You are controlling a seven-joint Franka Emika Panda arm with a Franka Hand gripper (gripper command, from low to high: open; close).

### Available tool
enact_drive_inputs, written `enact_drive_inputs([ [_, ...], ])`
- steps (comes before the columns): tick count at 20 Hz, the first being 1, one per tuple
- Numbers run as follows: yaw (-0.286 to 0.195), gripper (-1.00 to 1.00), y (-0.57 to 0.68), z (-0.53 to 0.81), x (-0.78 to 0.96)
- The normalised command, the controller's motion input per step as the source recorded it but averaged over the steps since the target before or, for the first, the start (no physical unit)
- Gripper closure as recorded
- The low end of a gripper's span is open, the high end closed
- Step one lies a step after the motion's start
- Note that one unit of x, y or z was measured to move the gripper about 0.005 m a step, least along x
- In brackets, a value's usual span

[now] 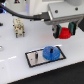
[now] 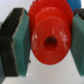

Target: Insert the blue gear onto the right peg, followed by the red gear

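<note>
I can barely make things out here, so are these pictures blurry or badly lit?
Exterior view: coarse and soft, even bright light, pale sheen on the white table, faint shadow beside the blue gear. Wrist view: the red gear fills the frame, its teeth and the teal pads smeared out of focus.

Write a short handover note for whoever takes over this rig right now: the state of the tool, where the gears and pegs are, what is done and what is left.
Tool: shut on the red gear, held in the air above the table; the wrist view shows the pads against opposite sides of the gear.
Blue gear: lying on the white plate, at its end toward the exterior view's right, seemingly on a peg there.
The other peg stands bare.
Done: blue gear placed, red gear picked up.
Left: bring the red gear over the blue gear, lower it onto the same peg, release.
</note>
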Motion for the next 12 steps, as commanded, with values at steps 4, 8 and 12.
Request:
enact_drive_inputs([
  [4,0.0,1.0,-0.21,-0.03,0.35],
  [8,0.0,1.0,-0.16,-0.06,0.16],
  [12,0.0,1.0,-0.08,-0.12,0.07],
])
